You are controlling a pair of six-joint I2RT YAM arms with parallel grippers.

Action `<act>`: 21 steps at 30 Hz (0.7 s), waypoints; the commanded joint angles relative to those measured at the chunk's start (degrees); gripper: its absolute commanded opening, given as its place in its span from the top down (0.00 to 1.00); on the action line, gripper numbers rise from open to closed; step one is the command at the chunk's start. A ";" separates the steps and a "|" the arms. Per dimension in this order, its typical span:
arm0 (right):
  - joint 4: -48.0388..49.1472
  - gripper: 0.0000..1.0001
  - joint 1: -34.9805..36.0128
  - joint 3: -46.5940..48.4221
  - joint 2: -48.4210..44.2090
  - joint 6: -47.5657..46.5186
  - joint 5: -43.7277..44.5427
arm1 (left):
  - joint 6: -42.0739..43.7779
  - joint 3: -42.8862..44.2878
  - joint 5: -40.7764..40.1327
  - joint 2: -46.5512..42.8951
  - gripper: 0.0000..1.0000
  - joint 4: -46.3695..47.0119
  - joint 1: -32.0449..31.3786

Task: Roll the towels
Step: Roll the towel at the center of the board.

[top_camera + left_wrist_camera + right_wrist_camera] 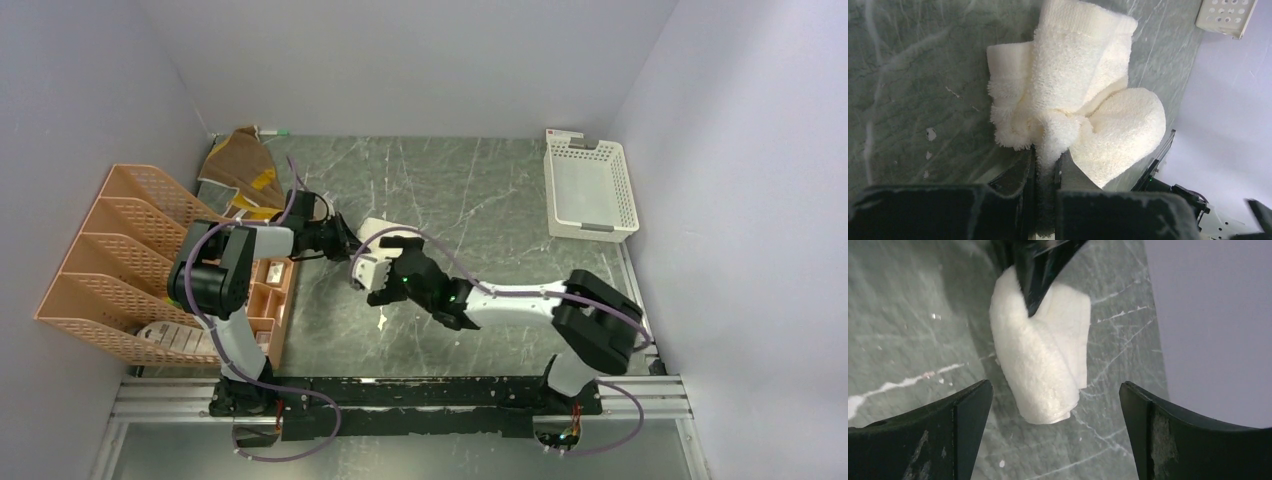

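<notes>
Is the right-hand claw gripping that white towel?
No, the right gripper stands wide open, clear of the cream towel, which the left gripper pinches.

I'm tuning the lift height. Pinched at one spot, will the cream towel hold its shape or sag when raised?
Likely floppy: the cream towel bunches and creases where the left gripper pinches it, so its loose folds would probably droop or unroll. It looks like fluffy terry, so probably light and unlikely to slip.
</notes>
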 commanded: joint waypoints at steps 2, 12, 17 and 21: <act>4.45 0.03 1.47 0.62 7.50 -13.82 8.33 | 0.96 0.29 2.96 1.34 0.93 -3.36 -0.29; 1.32 0.15 0.76 7.88 16.87 -16.99 2.70 | 2.16 1.31 3.57 1.12 0.93 -4.64 -0.21; -4.59 0.32 -0.08 12.69 19.48 -14.83 0.28 | 2.46 1.54 3.91 1.07 0.93 -5.03 -0.12; -10.82 0.48 -1.76 14.98 20.45 -11.40 -3.05 | 2.25 1.72 4.28 1.20 0.93 -4.77 0.05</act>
